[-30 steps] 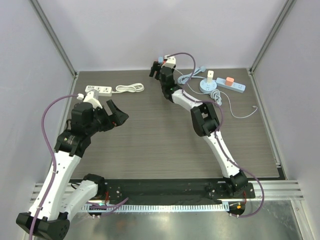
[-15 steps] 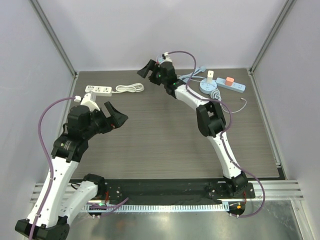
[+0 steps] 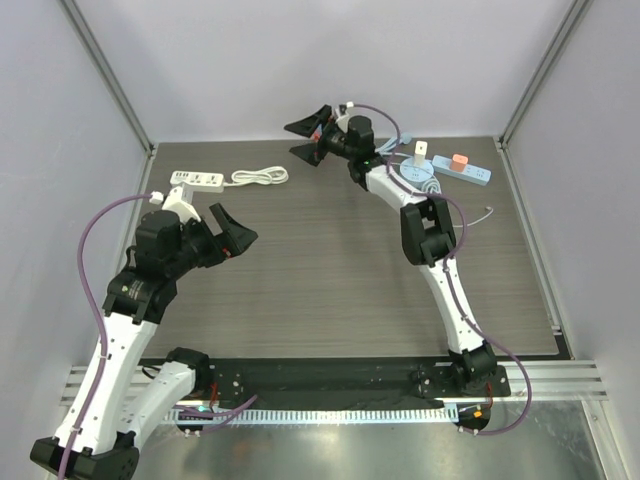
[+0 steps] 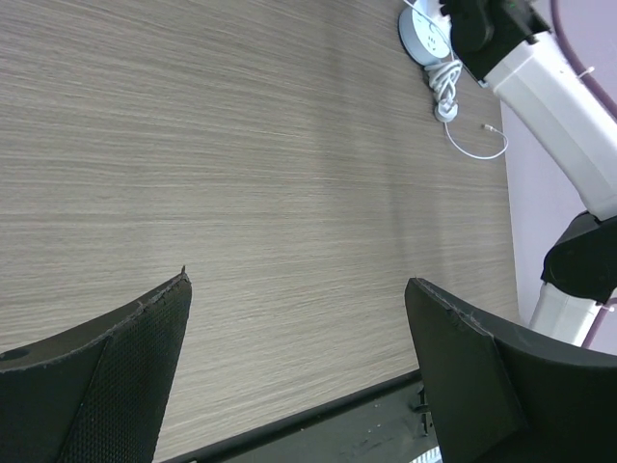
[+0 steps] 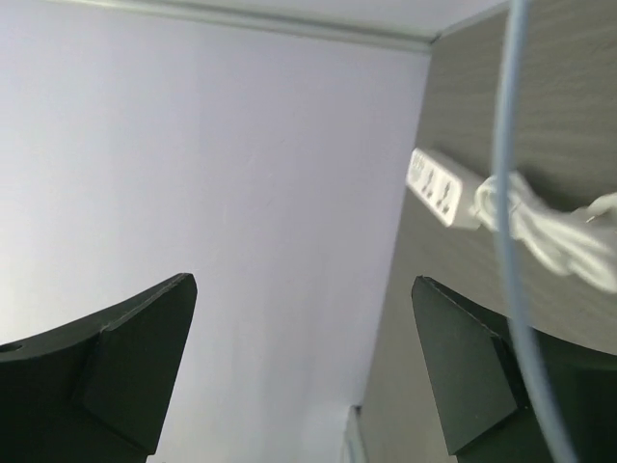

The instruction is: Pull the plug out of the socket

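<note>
A cream plug stands upright in a round pale-blue socket at the back right. Just right of it an orange plug sits in a blue power strip. My right gripper hangs open near the back wall, left of both and apart from them, aimed at the wall. My left gripper is open and empty above the table's left side. Much of the round socket shows in the left wrist view.
A white power strip with a coiled white cable lies at the back left. A thin white cable trails right of the round socket. A grey-blue cord hangs past my right fingers.
My right gripper swung up and leftward toward the back wall and opened wider. The thin white cable's end shifted on the right. My left gripper barely moved.
</note>
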Controlling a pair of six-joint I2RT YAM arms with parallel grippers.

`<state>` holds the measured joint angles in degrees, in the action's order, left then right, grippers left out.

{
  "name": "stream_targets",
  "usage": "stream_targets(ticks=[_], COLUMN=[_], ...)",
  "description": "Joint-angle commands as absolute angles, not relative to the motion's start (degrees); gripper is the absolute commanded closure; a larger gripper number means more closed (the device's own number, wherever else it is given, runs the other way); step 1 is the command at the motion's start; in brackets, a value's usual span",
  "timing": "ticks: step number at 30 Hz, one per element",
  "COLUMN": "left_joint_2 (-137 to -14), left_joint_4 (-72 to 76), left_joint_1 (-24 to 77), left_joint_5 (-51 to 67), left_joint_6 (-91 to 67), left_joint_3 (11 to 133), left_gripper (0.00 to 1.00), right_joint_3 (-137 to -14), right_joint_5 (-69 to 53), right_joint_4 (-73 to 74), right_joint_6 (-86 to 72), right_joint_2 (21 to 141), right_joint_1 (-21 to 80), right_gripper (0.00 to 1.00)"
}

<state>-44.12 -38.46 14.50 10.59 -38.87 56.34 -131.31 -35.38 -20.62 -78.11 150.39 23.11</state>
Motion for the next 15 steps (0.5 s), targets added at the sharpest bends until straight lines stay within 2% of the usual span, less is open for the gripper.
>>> stream_targets(ticks=[1, 8, 15], left_joint_2=[-43.68, -43.42, -42.01], left_joint_4=[-38.23, -38.14, -39.37], left_joint_1=[14.33, 14.24, 14.33], left_joint_5=[12.04, 12.74, 12.31], left_joint_6=[-39.37, -39.73, -39.99], left_joint_3=[56.69, 56.16, 55.99], left_gripper=[0.07, 0.07, 0.07], right_joint_3=[-126.93, -112.69, -112.67], right_joint_5=[-42.62, -42.71, -46.75], right_joint_4=[-30.31, -33.48, -27.96], right_joint_6=[-87.79, -88.25, -81.75], right_joint_2=[144.60, 137.74, 133.17], right_joint_1=[25.40, 26.01, 28.39], right_gripper=[0.00, 0.00, 0.00])
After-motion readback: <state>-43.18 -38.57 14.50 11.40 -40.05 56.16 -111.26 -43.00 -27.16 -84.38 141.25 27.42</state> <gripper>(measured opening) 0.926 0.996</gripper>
